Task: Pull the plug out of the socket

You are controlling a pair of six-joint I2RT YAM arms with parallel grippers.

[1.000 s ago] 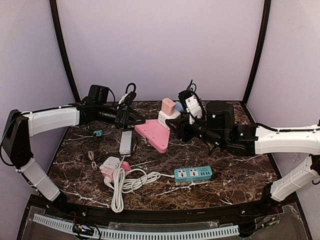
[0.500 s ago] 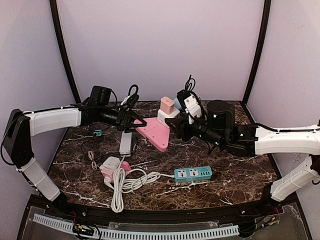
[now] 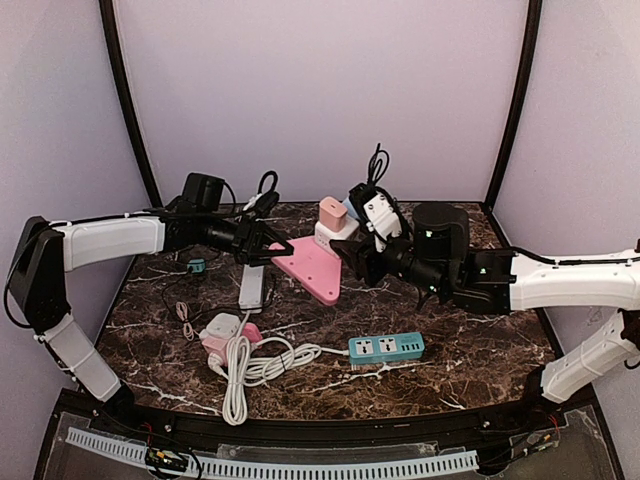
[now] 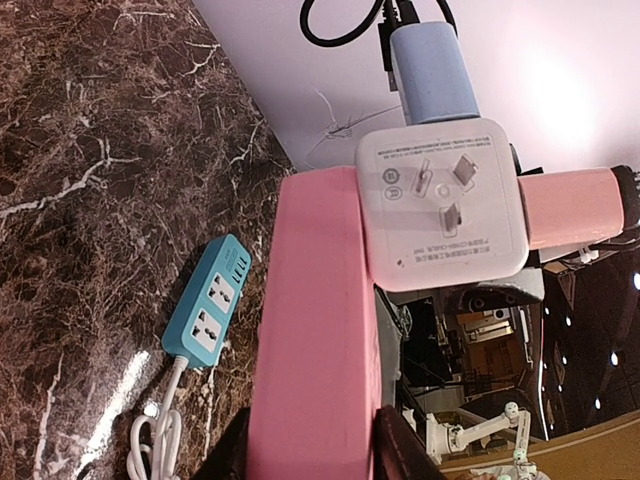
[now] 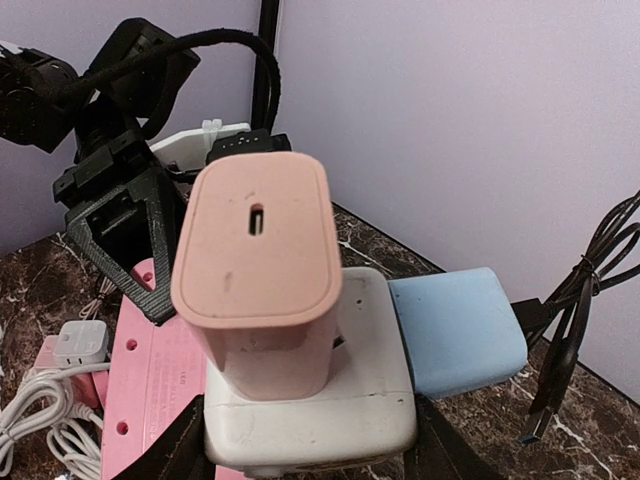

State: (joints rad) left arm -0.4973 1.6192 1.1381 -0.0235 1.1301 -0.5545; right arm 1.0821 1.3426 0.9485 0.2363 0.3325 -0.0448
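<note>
As the right end effector (image 5: 305,455) clamps the white cube (image 5: 310,400), the pink plug (image 5: 255,270) juts from its top, the left end effector (image 4: 315,455) clenching the pink board (image 4: 315,330) alongside.

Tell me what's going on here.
Two arms are working on a cluster of chargers at the back of the table. The right gripper holds a white cube socket, which has a pink plug in its top and a blue plug in its side. The left gripper grips the edge of a pink triangular board beside the cube. Both plugs are seated; nothing is pulled out yet.
</note>
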